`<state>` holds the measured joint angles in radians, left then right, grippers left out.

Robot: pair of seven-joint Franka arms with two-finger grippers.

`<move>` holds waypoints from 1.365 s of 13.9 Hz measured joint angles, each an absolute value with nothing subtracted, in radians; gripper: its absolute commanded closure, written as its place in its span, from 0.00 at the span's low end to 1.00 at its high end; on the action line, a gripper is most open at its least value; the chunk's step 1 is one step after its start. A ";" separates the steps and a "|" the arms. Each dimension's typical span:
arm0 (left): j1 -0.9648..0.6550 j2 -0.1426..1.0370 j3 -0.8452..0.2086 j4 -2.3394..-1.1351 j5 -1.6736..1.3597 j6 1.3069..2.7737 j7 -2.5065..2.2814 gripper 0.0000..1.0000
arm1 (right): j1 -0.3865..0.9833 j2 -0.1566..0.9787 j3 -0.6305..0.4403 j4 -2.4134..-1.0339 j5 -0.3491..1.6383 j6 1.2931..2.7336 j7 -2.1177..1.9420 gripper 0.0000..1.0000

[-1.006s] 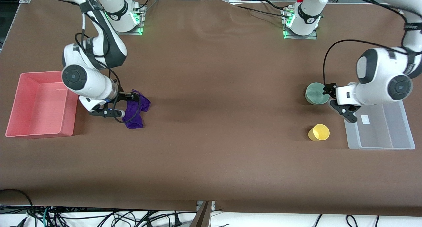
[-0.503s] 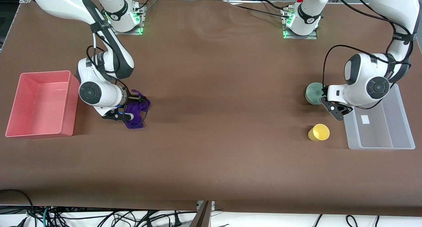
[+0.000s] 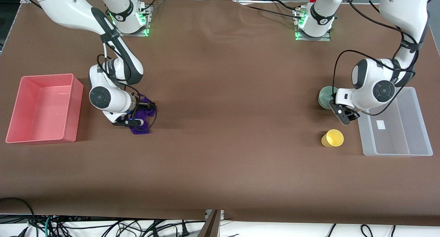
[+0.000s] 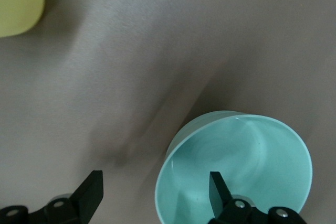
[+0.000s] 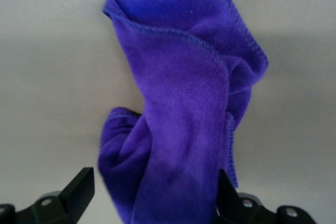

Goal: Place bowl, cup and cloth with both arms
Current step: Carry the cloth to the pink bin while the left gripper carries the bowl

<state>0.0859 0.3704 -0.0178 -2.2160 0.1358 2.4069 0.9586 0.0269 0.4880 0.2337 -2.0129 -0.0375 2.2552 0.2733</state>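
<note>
Both white jointed arms have dropped lower over the past second and closed in on their targets. The right gripper has slid in from the pink bin's side and is still coming down over the small deep purple fabric cloth, which lies crumpled on the brown bench just beside the pink rectangular plastic bin. In the right wrist view the open fingers stand either side of the cloth, with the fabric bunched between them and not yet pinched.

The left gripper has swung in and down to the small round pale mint-green bowl, which stands on the bench near the clear plastic bin. In the left wrist view its spread fingers straddle the bowl's rim: one finger outside the wall, the other inside the bowl. They have not closed.

The small bright yellow handleless cup stands untouched, nearer the front camera than the bowl and beside the clear bin.

By my reading, both approaches are still under way and the next step is closing on cloth and bowl together; nothing has been placed yet.
</note>
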 measured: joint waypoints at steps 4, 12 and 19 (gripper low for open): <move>0.086 0.375 -0.018 -2.227 0.136 2.418 1.014 1.00 | 0.025 0.498 0.229 -2.023 -0.038 2.266 0.260 1.00; 0.087 0.339 -0.057 -2.189 0.130 2.300 1.049 1.00 | 0.007 0.444 0.228 -1.845 -0.039 1.974 0.205 1.00; 0.145 0.292 -0.070 -1.730 0.119 1.717 1.149 1.00 | -0.022 0.373 0.079 -1.535 -0.057 1.454 -0.133 1.00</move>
<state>0.1446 0.2917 -0.0703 -1.7305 0.1188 1.7172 1.1492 -0.0221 0.3727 0.0790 -1.5349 -0.0566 1.4537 -0.1328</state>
